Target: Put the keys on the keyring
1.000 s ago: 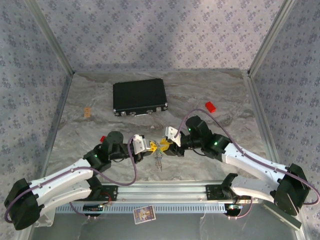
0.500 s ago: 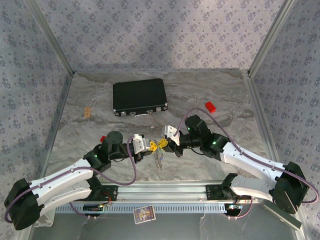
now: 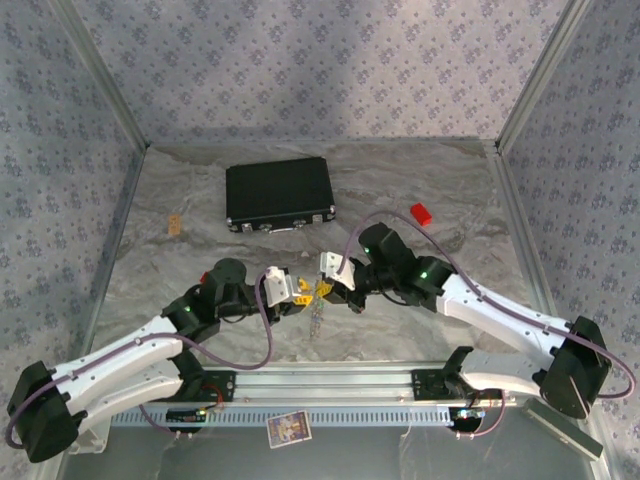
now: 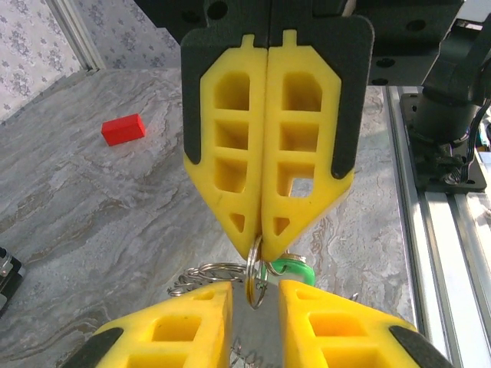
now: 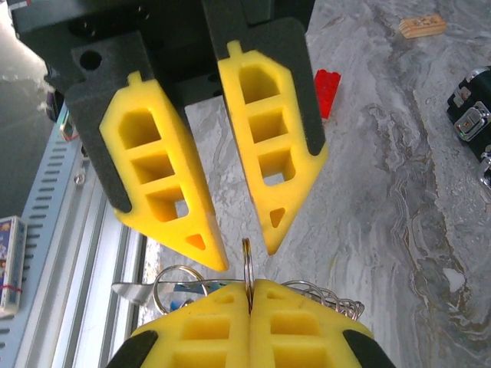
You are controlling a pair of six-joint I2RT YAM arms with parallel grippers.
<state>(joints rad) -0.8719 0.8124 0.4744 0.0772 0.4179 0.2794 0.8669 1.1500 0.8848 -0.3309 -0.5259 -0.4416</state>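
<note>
The keyring's thin metal ring [image 5: 247,261] stands on edge, and my right gripper [image 5: 249,287] is shut on it. The left wrist view has that ring [image 4: 259,280] hanging from the right gripper's [image 4: 257,238] closed tips. My left gripper [image 4: 255,295] is open, its fingers on either side of the ring and apart from it. From above, the left gripper [image 3: 297,290] and the right gripper [image 3: 322,288] meet tip to tip at the table's front middle. A green-headed key [image 4: 295,268], a blue-headed key [image 5: 184,289] and a thin chain [image 3: 316,318] hang from the ring cluster.
A black case [image 3: 279,194] lies at the back, left of centre. A small red block [image 3: 421,212] sits at the right and a tan chip [image 3: 175,224] at the left. The metal rail [image 3: 330,382] runs along the near edge. Patterned walls enclose three sides.
My right gripper has shut on the ring and shifted a little left. My left gripper, shut before, has opened off the ring.
</note>
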